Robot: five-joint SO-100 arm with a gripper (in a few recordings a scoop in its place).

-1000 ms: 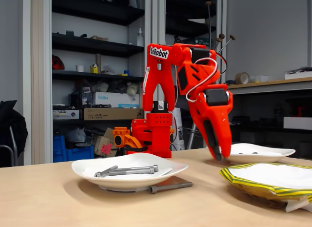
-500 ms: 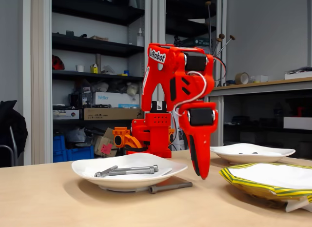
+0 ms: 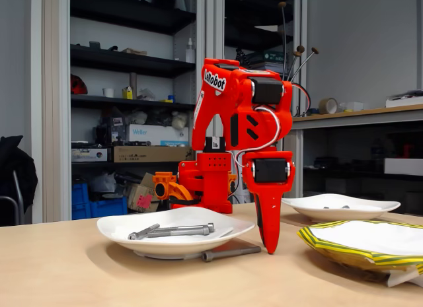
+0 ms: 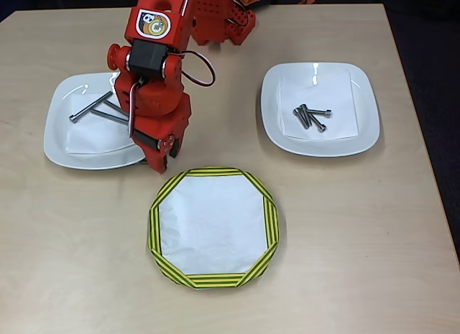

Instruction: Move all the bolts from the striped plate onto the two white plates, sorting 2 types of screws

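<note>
Overhead view, long slim grey bolts (image 4: pixel 97 108) on left white plate (image 4: pixel 61 144), end effector (image 4: pixel 159 161) state unclear

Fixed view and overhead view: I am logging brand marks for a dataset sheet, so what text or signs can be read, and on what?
"LeRobot": white label on the red arm.
"Weller": white box on the shelf.
Round mascot sticker on the arm: a picture, no legible words.
Other shelf boxes' print: too small to read.
</note>
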